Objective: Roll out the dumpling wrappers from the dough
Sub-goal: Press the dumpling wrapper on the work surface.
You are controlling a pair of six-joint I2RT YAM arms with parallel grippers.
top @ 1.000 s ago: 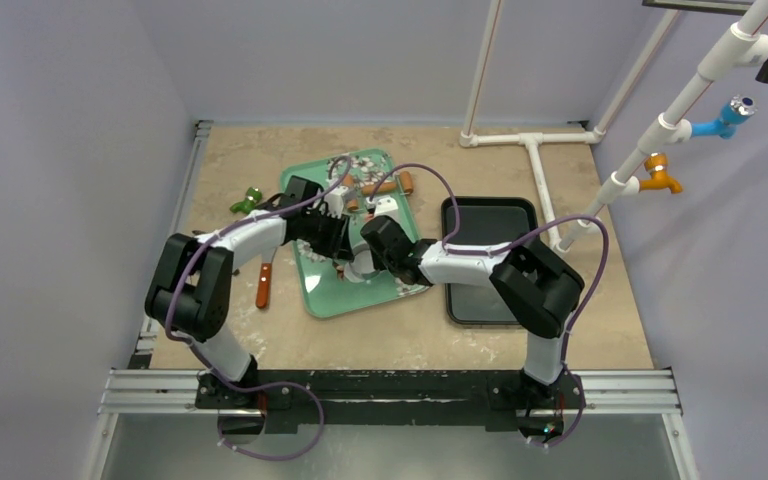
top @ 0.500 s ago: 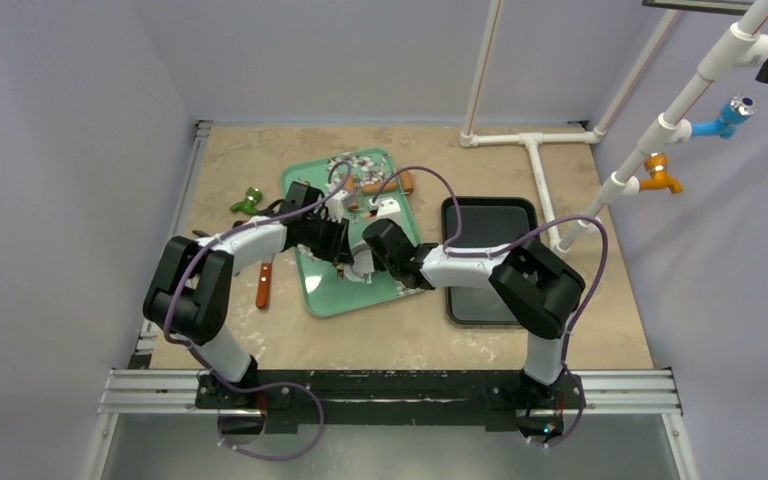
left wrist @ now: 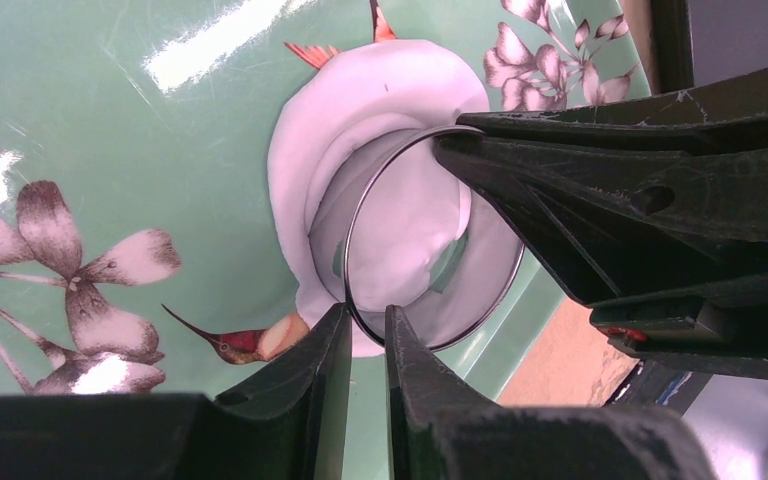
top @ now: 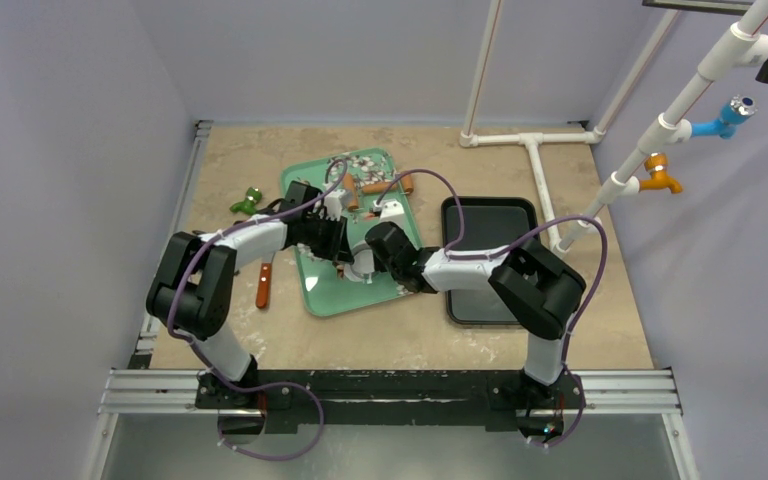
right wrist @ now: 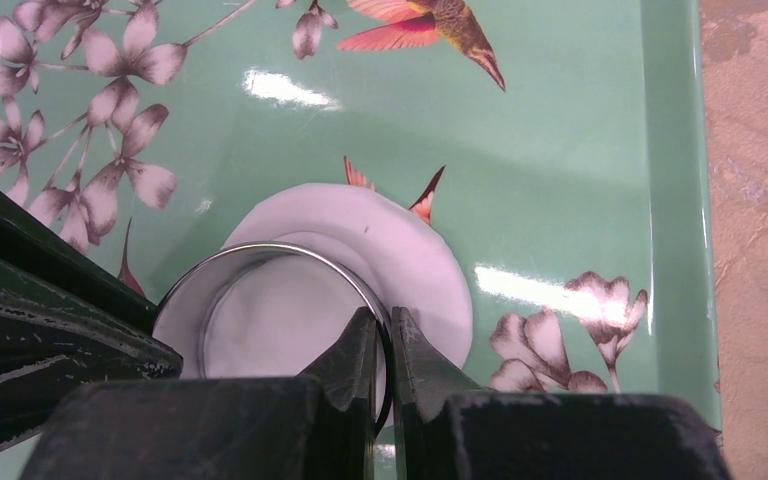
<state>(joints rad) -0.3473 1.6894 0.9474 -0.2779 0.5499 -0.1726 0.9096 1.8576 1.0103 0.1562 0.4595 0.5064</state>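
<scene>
At the lower middle of the left wrist view, the left gripper [left wrist: 367, 325] straddles the lower rim of the ring cutter [left wrist: 330, 240] with a slim gap; whether it pinches the wall cannot be told. The dough round [left wrist: 360, 90] lies flat under the ring on the green floral tray [left wrist: 110, 150], spreading past it toward the upper left. In the right wrist view, the right gripper [right wrist: 388, 330] is clamped on the ring's wall at lower centre.

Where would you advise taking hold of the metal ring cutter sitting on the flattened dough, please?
The ring cutter stands open side up on the dough, a bare hoop with nothing to hold but its thin upright wall. Come from above and pinch that wall at the rim, one finger inside the hoop and one outside.
</scene>
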